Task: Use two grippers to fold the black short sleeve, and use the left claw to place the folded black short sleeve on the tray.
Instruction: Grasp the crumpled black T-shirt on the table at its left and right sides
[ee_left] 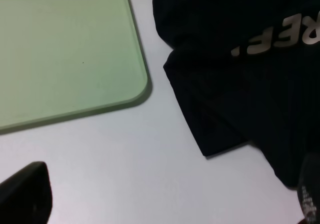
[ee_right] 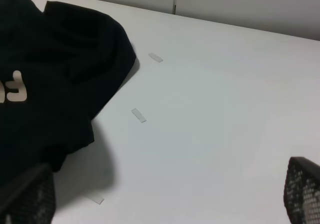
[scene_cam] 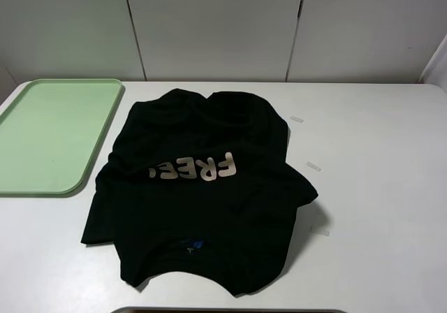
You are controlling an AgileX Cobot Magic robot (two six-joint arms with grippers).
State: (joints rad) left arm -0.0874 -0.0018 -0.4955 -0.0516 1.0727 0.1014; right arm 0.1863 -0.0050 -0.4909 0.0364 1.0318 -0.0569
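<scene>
The black short sleeve point(scene_cam: 202, 194) lies rumpled and spread on the white table, with pale "FREE" letters point(scene_cam: 199, 168) upside down and a small blue neck tag point(scene_cam: 197, 245) near the front edge. The pale-green tray point(scene_cam: 52, 135) sits to its left, nothing on it. Neither arm shows in the high view. In the left wrist view my left gripper point(ee_left: 167, 196) is open above bare table, between the tray's corner point(ee_left: 135, 91) and a shirt sleeve point(ee_left: 220, 129). My right gripper point(ee_right: 165, 194) is open too, over bare table right of the shirt point(ee_right: 55, 79), holding nothing.
Three small clear tape strips lie on the table right of the shirt point(scene_cam: 297, 119) point(scene_cam: 313, 166) point(scene_cam: 320, 232). White wall panels point(scene_cam: 216, 26) stand behind the table. A dark edge point(scene_cam: 230, 311) shows at the front.
</scene>
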